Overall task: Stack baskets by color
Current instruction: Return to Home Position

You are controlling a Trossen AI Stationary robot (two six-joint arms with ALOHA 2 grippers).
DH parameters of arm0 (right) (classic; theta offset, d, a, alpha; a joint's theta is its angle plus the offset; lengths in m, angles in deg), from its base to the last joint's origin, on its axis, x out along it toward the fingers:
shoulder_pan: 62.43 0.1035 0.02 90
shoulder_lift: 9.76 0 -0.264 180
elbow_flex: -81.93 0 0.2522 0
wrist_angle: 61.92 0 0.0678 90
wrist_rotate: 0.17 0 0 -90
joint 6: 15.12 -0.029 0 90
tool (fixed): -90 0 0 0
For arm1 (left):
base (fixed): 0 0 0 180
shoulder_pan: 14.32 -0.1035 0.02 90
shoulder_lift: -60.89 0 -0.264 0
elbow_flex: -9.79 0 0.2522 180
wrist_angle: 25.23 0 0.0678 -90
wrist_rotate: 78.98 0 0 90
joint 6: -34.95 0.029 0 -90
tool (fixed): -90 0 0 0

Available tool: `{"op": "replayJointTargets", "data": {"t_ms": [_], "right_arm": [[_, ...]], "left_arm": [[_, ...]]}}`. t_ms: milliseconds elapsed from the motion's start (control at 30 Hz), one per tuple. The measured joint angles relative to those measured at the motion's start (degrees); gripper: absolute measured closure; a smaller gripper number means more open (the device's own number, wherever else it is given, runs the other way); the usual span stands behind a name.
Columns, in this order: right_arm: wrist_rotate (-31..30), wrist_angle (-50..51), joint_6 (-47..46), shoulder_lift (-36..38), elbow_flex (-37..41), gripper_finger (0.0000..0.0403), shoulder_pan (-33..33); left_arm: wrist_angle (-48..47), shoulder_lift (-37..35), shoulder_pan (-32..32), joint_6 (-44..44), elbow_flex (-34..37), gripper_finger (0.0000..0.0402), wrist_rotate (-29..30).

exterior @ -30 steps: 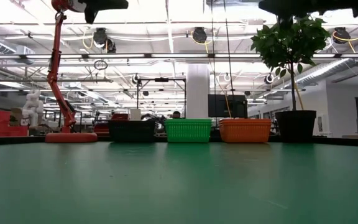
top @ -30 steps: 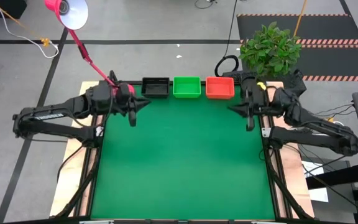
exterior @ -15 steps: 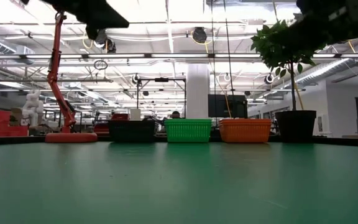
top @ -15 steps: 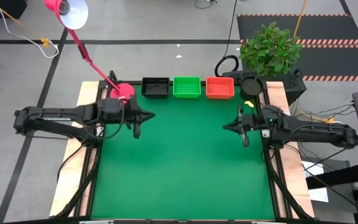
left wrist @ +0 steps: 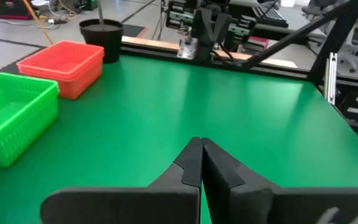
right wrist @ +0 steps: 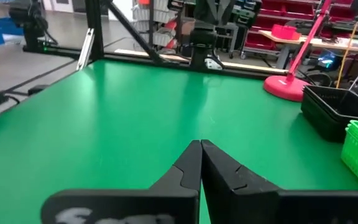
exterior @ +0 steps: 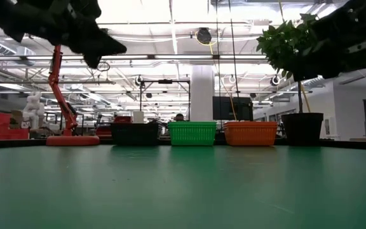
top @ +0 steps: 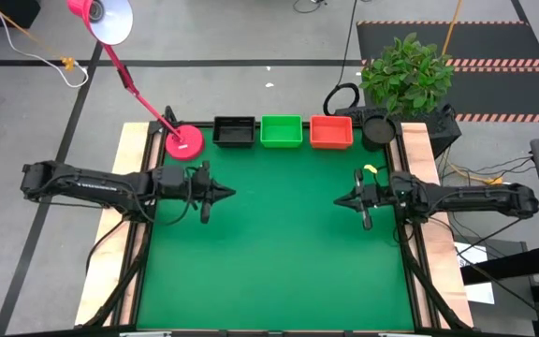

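Returning both arms to their rest pose is judged to be the step in hand, since no basket is held and the sorting appears complete. The green basket (top: 281,131) is taken as the reference: it is set at the far edge of the table (top: 279,262), with the black basket (top: 234,131) just beside it on the left and the orange-red basket (top: 330,132) just beside it on the right. Only one outline per colour is seen from above, so each is judged to be a nested stack; the number of baskets in each cannot be told. The left gripper (top: 227,194) is held above the table, well apart from the green basket, toward the near edge and to its left; the right gripper (top: 340,199) is held likewise to its right. Both pairs of jaws are pressed together with nothing between them, as is shown in the wrist views. The pink lamp base (top: 184,142) is placed left of the green basket, beyond the black one. For the next move, only a clear retraction of each arm away from the green basket is called for, with no contact made with the row.
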Motion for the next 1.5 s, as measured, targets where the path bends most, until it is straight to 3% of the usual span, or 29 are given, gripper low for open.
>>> {"op": "replayJointTargets", "data": {"t_ms": [267,400,633,933,1200,1500], "right_arm": [[-0.3,0.3,1.6,1.9,0.4,0.0403,4.0],[-5.9,1.7,1.9,3.6,0.8,0.0403,8.2],[-12.9,-5.2,1.2,7.4,6.1,0.0403,13.8],[-13.2,-5.6,4.8,16.2,6.2,0.0403,14.6],[-14.8,5.0,6.6,28.1,6.3,0.0403,13.6],[-16.5,14.3,4.6,27.9,6.3,0.0403,12.7]], "left_arm": [[8.2,0.0,0.1,-0.1,4.7,0.0399,0.0],[8.4,0.0,0.1,0.0,4.7,0.0399,0.1],[8.4,0.0,0.1,0.6,4.7,0.04,0.2],[8.0,-2.2,-0.2,1.1,4.7,0.0399,0.3],[6.8,-5.6,-0.9,1.5,4.7,0.0397,0.4],[5.2,-8.2,-0.4,4.1,4.7,0.0398,0.4]]}}
